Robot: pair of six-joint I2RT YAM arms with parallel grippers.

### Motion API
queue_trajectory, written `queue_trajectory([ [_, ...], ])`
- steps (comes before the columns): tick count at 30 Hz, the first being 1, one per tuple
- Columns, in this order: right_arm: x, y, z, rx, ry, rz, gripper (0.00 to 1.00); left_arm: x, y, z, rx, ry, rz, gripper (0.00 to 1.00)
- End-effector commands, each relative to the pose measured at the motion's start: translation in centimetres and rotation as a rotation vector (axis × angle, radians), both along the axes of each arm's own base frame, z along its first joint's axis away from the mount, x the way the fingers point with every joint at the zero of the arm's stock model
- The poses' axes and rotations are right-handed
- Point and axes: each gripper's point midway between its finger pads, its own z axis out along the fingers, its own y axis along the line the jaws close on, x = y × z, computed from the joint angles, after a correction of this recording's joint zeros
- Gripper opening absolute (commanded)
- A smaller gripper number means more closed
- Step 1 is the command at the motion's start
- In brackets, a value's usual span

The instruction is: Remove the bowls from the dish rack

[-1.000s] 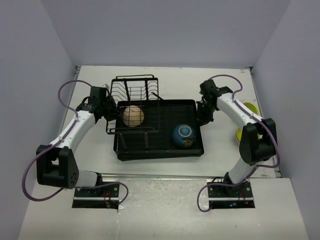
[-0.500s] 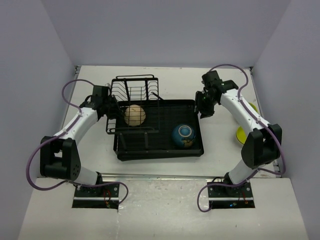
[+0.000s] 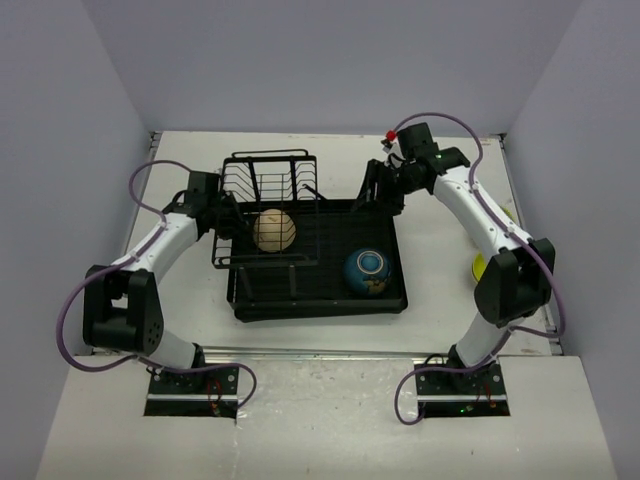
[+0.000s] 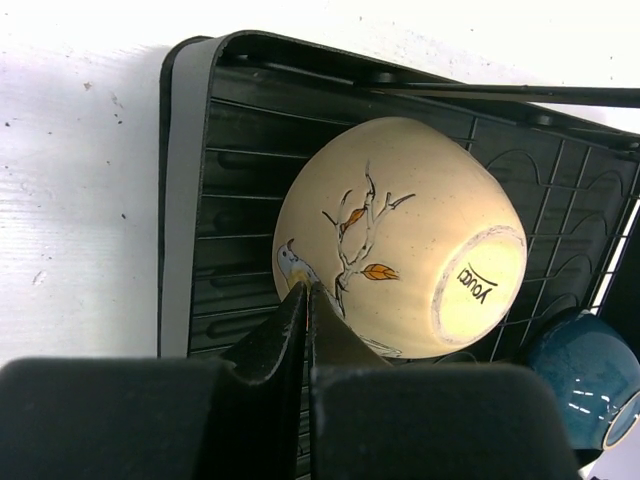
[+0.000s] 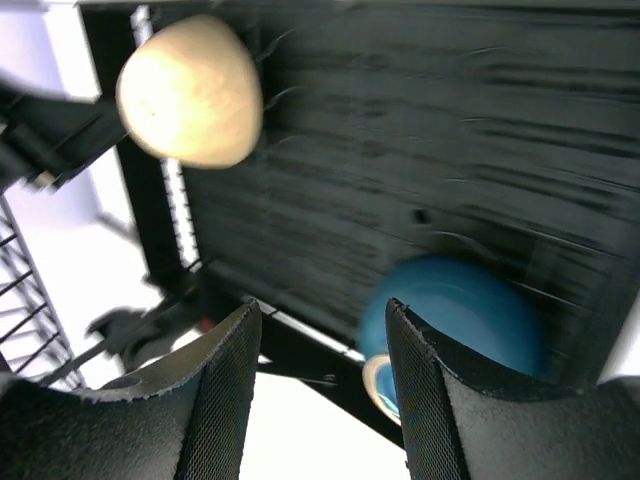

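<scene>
Dish rack (image 3: 330, 240): sits mid-desk (image 3: 200, 300); its upright wire section takes the far left part and the flat tray spreads to the right and toward the arms.
Tan bowl (image 3: 272, 230): in the wire section, tipped on its side, with its foot toward the tray in the left wrist view. It shows a painted bird and branch.
Blue bowl (image 3: 367, 271): upside down in the near right part of the tray, just inside the right rim and well apart from the tan bowl.
Lime-green bowl (image 3: 479, 266): on the desk right of the rack. Only slivers show past the right arm.
Left claw (image 4: 306, 300): pressed together with no gap, at the rack's left edge. Its tips lie against the tan bowl's lower side in the wrist view; real contact cannot be told.
Right claw (image 5: 322, 320): fingers spread with nothing between them, above the tray's far right corner.
Open room: bare tray floor lies between the two bowls. A bare strip of desk runs along the rack's left and near sides.
Tight edges: wire uprights close around the tan bowl on its far side. The tray rim stands just beside the blue bowl.
Hard to make out: the right wrist view is motion-blurred, so the tray ribs smear. In the left wrist view the blue bowl is cut off at the corner and the claw body hides the tan bowl's rim.
</scene>
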Motion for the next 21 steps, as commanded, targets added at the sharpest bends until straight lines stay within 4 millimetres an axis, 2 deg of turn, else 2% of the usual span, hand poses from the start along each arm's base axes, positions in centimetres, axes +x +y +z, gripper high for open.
queue_trajectory([
  [1,-0.9,5.0,1.3,0.195,0.036,0.144,0.54,1.3,-0.9,1.4,-0.036,-0.044,-0.017,0.01],
  [5,-1.4,7.9,0.5,0.287,0.08,0.215,0.57,1.5,-1.0,1.1,-0.037,-0.036,-0.024,0.01],
  [6,-0.9,8.5,0.4,0.314,0.065,0.224,0.58,1.5,-1.0,1.2,-0.037,-0.038,-0.026,0.01],
  [10,-0.4,9.7,0.0,0.404,0.086,0.219,0.61,1.6,-1.4,1.0,-0.041,-0.034,-0.039,0.01],
  [15,-0.1,10.8,-1.5,0.452,0.136,0.214,0.62,2.0,-2.0,1.2,-0.054,-0.035,-0.067,0.0],
  [21,-0.2,13.1,-4.0,0.441,0.158,0.223,0.65,2.2,-2.6,1.7,-0.062,-0.04,-0.084,0.0],
])
